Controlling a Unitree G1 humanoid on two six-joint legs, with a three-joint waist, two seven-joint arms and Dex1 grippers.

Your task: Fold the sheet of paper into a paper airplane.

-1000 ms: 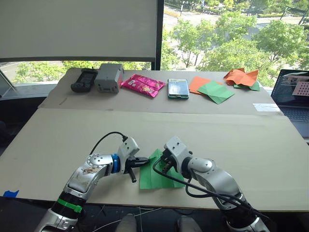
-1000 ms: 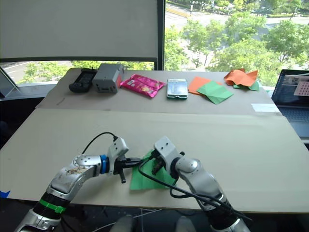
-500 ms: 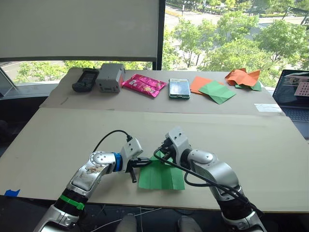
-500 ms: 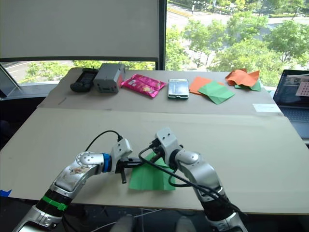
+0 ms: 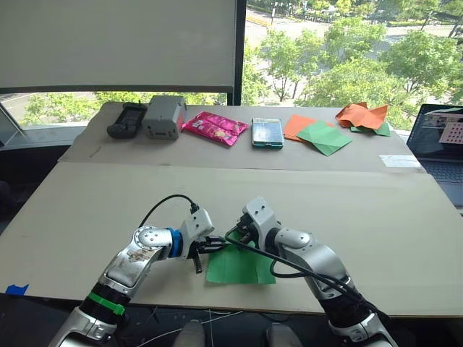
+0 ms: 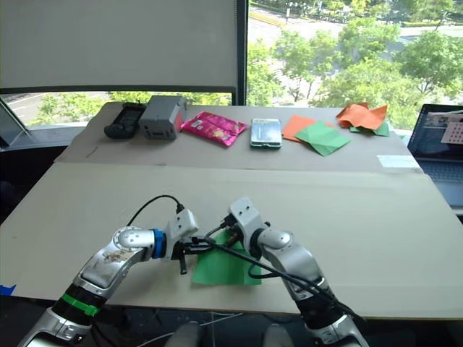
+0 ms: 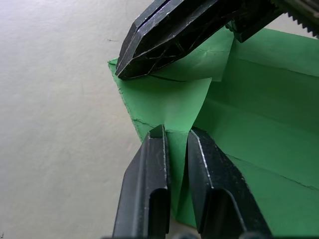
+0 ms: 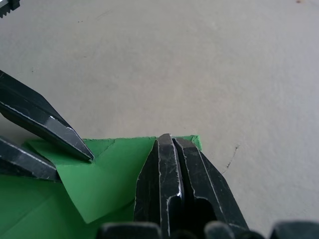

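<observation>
The cardboard-covered table (image 5: 405, 224) is carrying everything, with the work going on close to its near edge, between the two arms. Along the far side are lying a dark handset (image 5: 126, 120), a grey box (image 5: 163, 116), a pink snack packet (image 5: 214, 127), a phone (image 5: 267, 133), flat orange and darker green squares (image 5: 318, 134), and crumpled orange paper (image 5: 361, 116); a laptop (image 5: 438, 148) is sitting at the right edge.

The sheet of paper (image 5: 239, 265) is lying flat on the table near the front, bright green and crossed by straight crease lines. Judging by its shape, the fold is at an early stage: both far corners are turned over into triangular flaps, so the sheet narrows toward its far end. No wings are formed, so most of the folding seems left to do.

The right gripper (image 8: 168, 149) is pressing down on the sheet's far edge, its fingers drawn tightly together with no gap visible. The left gripper (image 7: 175, 137) is meeting the sheet at one folded corner with its fingers only a narrow slit apart; a thin ridge of green paper appears to be sitting between them, so it is probably pinching the flap's crease.
</observation>
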